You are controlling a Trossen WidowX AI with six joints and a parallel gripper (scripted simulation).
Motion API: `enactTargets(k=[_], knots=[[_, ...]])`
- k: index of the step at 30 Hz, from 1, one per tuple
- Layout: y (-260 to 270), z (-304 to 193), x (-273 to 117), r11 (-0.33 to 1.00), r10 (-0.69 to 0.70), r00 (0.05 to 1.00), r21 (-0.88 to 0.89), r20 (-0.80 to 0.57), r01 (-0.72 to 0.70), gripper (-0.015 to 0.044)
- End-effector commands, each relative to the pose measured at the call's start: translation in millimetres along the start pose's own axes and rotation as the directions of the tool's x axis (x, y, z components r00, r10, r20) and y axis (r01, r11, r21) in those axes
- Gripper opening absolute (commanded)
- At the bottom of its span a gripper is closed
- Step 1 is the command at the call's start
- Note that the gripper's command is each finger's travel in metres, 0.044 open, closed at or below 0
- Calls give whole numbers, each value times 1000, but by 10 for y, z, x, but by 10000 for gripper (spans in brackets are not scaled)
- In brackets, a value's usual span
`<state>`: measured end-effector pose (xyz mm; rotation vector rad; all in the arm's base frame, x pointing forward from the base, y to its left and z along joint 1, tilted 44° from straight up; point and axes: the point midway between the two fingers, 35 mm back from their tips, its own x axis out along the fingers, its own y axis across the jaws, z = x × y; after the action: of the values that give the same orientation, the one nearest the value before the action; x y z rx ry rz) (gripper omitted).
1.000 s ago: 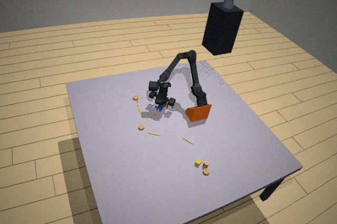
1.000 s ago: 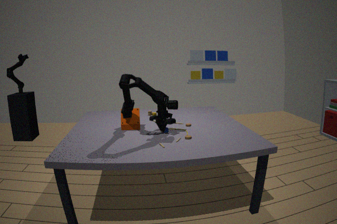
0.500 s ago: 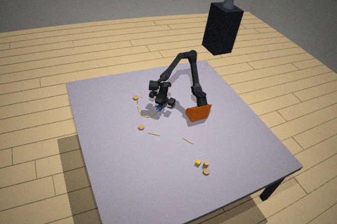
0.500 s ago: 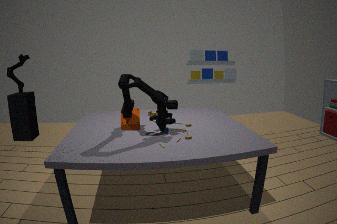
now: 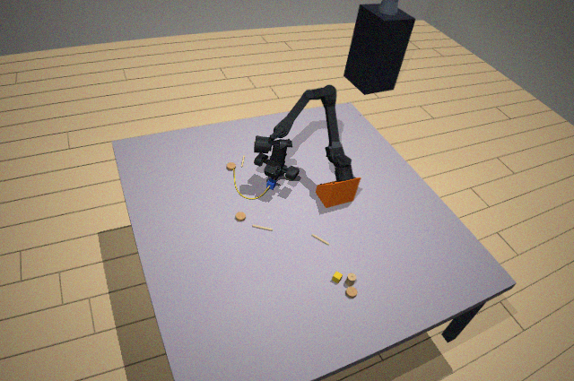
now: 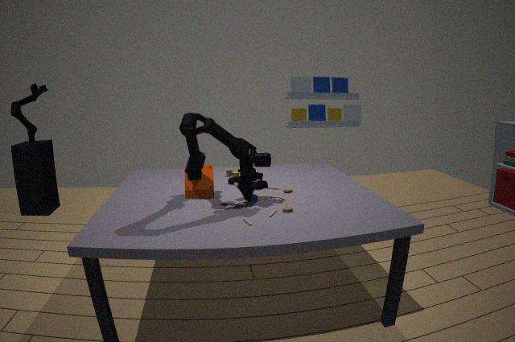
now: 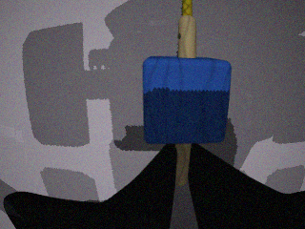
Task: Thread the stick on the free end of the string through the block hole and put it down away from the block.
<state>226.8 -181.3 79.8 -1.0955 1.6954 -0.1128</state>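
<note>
The blue block (image 5: 271, 184) (image 6: 254, 198) (image 7: 187, 110) stands on the table, with the stick (image 7: 187, 38) through its hole. In the wrist view the stick's string end shows beyond the block and its other end shows on the near side, between the fingers. My gripper (image 7: 181, 151) is shut on that near end, close against the block. The yellow string (image 5: 251, 198) (image 7: 187, 7) curves from the stick to the round wooden button (image 5: 230, 166) (image 6: 287, 209). No string shows on the gripper's side of the block.
Loose sticks (image 5: 262, 228) (image 5: 319, 239) (image 5: 242, 161) (image 6: 247, 221) lie around. A second wooden disc (image 5: 239, 216) lies nearby. A yellow cube (image 5: 336, 277), a wooden cylinder (image 5: 351, 278) and another disc (image 5: 351, 292) stand farther off. An orange panel (image 5: 338, 193) (image 6: 199, 188) stands at the arm's base.
</note>
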Motion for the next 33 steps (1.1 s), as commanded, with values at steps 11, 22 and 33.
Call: enactTargets(k=[11, 22, 33], knots=[[13, -11, 3, 1000, -1, 1000, -5, 2, 1, 0], [26, -148, -2, 1000, -4, 1000, -2, 2, 4, 0], [40, -290, -2, 1000, -9, 1000, 1, 1, 9, 0]])
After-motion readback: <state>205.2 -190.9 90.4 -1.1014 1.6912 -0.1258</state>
